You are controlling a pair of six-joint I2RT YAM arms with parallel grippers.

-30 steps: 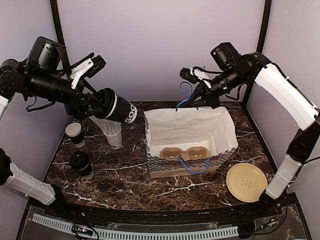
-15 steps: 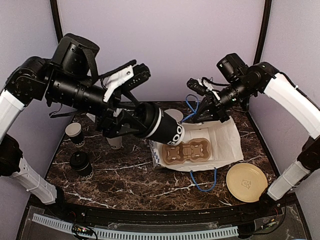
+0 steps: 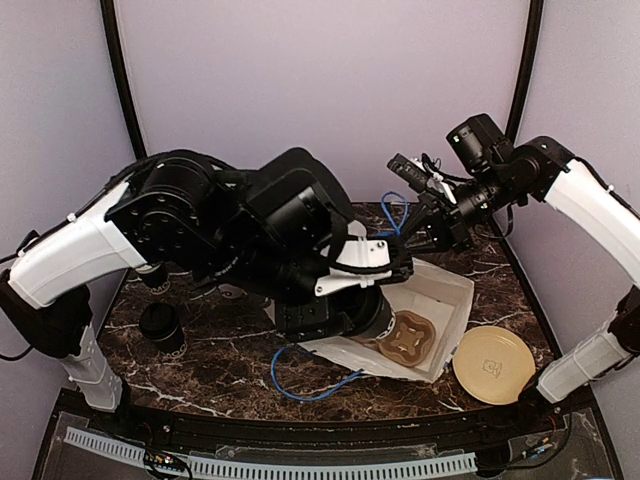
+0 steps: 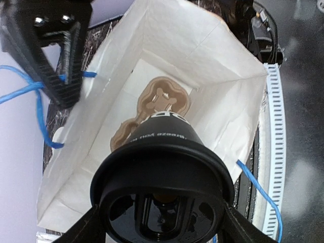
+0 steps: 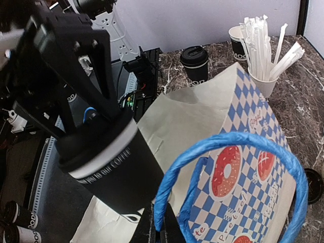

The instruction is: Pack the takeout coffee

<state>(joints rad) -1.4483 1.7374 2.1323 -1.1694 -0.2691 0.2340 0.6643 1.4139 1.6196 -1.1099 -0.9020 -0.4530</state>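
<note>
My left gripper is shut on a black lidded coffee cup and holds it lid-up over the mouth of the white-lined paper bag. A brown cardboard cup carrier lies on the bag's floor below the cup. From above, the left arm covers the cup and much of the bag. My right gripper is shut on the bag's blue handle and holds that side up; it also shows in the top view. A second lidded cup stands on the table at the left.
A white cup of white sticks and an open black cup stand behind the bag. A round yellow plate lies front right. The bag's other blue handle trails on the table in front.
My left arm has swung right and down with the cup, from the left side to over the bag's mouth. The bag has tilted as the right gripper pulled the handle.
</note>
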